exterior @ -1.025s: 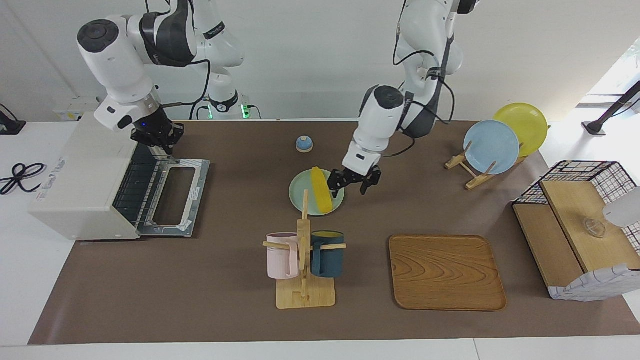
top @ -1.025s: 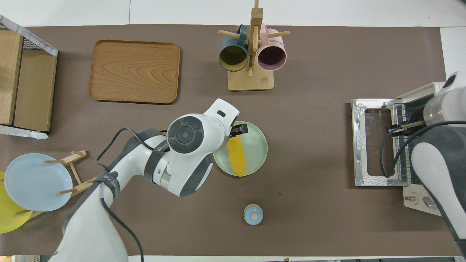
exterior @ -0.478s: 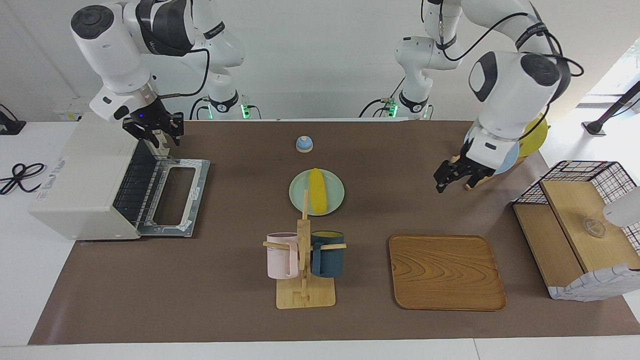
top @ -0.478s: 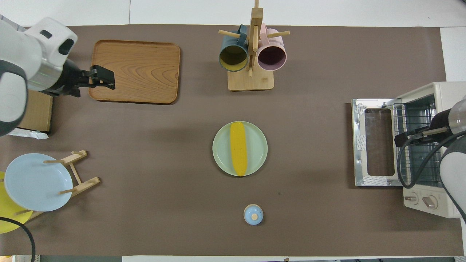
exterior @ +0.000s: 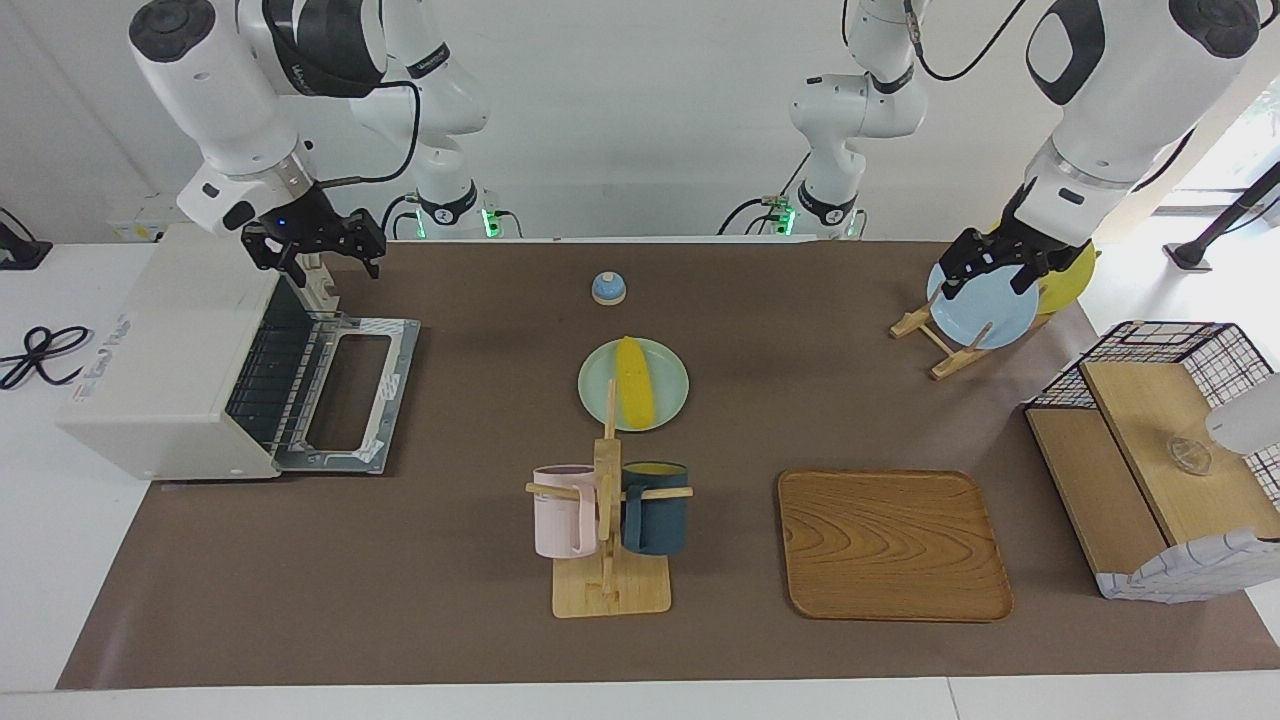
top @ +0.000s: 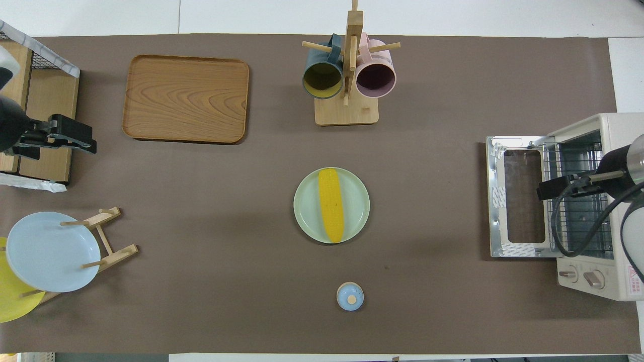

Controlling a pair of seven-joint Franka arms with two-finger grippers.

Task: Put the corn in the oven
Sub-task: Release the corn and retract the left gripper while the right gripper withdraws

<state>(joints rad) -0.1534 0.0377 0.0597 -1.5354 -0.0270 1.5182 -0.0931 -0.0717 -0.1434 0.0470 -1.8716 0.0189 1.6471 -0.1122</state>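
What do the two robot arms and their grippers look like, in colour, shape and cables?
Both arms are glossy white, built of rounded segments with dark grey or black joint bands and round dark caps. Black cables loop along each arm. The left gripper and the right gripper are black and angular, each on a white wrist block. Small green lights show at the arms' bases.

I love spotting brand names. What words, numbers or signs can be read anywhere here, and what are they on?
No text here reads clearly enough to quote.
Dark print on top of the oven: too blurred to read.
White lettering on the right arm, on its dark band: too small.
Red-and-white sticker beside the oven's knobs: too small.
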